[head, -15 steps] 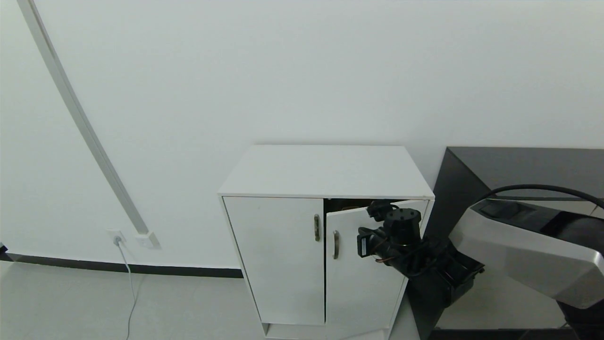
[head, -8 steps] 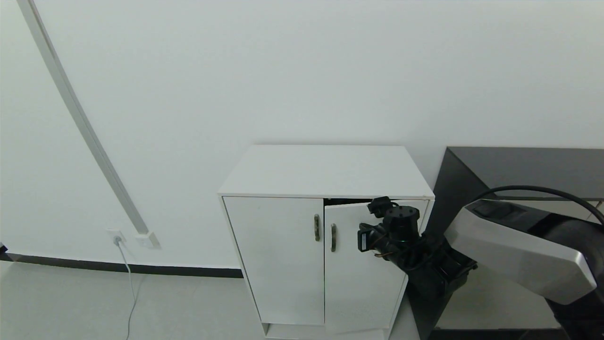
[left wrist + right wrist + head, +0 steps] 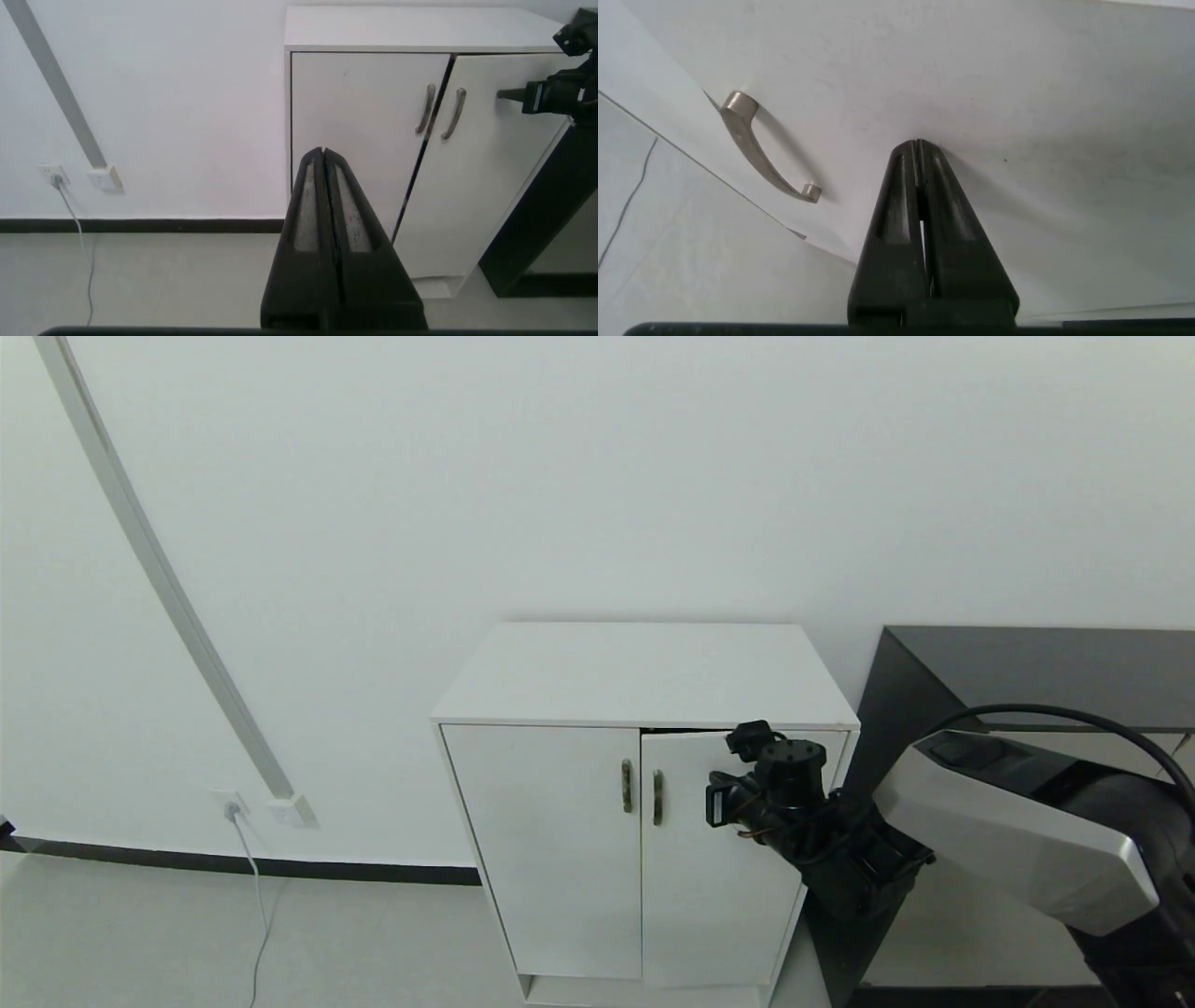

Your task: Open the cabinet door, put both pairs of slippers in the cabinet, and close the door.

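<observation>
The white cabinet [image 3: 644,677] stands against the wall with its left door [image 3: 551,859] shut. Its right door [image 3: 709,905] sits almost flush, a thin dark slit along its top edge. Two metal handles [image 3: 657,797] meet at the middle. My right gripper [image 3: 918,147] is shut, its tips pressed flat against the right door [image 3: 1036,84] beside that door's handle [image 3: 766,149]; in the head view it sits at the door's upper part [image 3: 730,795]. My left gripper [image 3: 322,154] is shut on nothing, held back from the cabinet [image 3: 411,28] in front of its left door.
A black piece of furniture [image 3: 1027,663] stands right of the cabinet. A wall socket with a hanging cable [image 3: 233,810] and a slanted cable duct [image 3: 149,560] are on the wall to the left. Bare floor [image 3: 233,943] lies left of the cabinet.
The right door swung from ajar to almost shut, and its handle came up beside the left one. My right gripper moved toward the cabinet with the door.
</observation>
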{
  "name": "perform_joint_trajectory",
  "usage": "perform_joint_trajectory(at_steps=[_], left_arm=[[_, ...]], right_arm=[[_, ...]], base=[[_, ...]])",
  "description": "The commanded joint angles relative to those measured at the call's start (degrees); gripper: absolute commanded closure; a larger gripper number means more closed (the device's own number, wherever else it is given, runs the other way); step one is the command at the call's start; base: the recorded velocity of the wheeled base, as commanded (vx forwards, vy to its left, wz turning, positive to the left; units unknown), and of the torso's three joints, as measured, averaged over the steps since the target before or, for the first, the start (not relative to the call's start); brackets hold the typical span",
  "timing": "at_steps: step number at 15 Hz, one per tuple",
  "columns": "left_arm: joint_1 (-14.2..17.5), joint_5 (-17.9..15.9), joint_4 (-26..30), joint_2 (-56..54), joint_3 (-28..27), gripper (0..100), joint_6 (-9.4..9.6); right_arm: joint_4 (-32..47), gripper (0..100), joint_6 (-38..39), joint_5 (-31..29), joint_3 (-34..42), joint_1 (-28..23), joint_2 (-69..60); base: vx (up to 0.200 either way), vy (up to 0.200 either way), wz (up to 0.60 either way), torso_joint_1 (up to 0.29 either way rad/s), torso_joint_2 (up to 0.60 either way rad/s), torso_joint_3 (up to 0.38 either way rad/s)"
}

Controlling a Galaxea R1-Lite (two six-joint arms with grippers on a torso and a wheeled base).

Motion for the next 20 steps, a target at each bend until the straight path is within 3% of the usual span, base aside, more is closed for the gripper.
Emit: perform_joint_trajectory(at_steps=[1, 20], left_arm=[[-0.01, 0.00, 0.00, 0.07, 0.02, 100, 0.01], [-0.01, 0.00, 0.00, 0.07, 0.02, 100, 0.01]], right_arm=[[-0.09, 100, 0.02, -0.02, -0.80, -0.18, 0.61], [0.18, 100, -0.16, -0.11, -4.31, -0.44, 1.84]], base=[[0.000, 0.000, 0.00, 0.000, 0.00, 0.000], [0.000, 0.000, 0.00, 0.000, 0.00, 0.000]])
